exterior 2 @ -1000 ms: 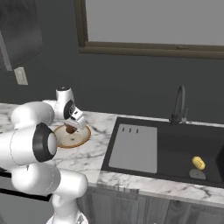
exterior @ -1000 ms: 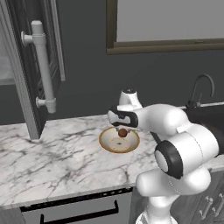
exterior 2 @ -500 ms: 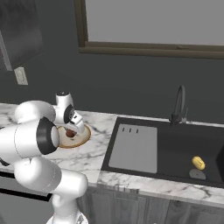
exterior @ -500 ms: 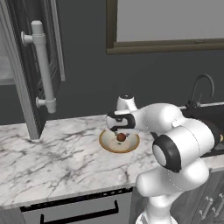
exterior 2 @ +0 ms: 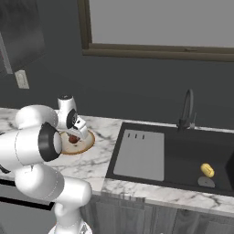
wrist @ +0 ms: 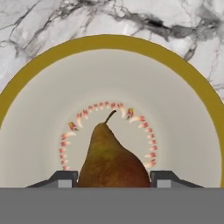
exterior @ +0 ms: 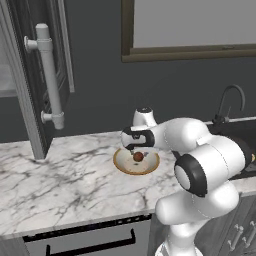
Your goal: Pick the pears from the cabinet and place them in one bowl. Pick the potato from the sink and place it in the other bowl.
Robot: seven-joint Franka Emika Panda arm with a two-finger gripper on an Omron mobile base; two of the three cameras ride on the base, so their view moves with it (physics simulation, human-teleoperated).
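Note:
A brownish-red pear is held stem-up just over the centre of the cream-tan bowl, inside its faint ring. My gripper is shut on the pear, one fingertip pressed to each side. From the base, the gripper points down into the bowl with the pear under it. The pale-yellow potato lies at the right end of the black sink. The cabinet door stands open at the left. The other bowl is out of view.
A long silver bar handle sticks out from the open door above the marble counter. A dark curved tap rises behind the sink, beside a ribbed drainboard. A window frame runs along the wall above.
The gripper has come down a little with the pear, from just above the bowl to just over its centre. The potato and the cabinet door have not moved.

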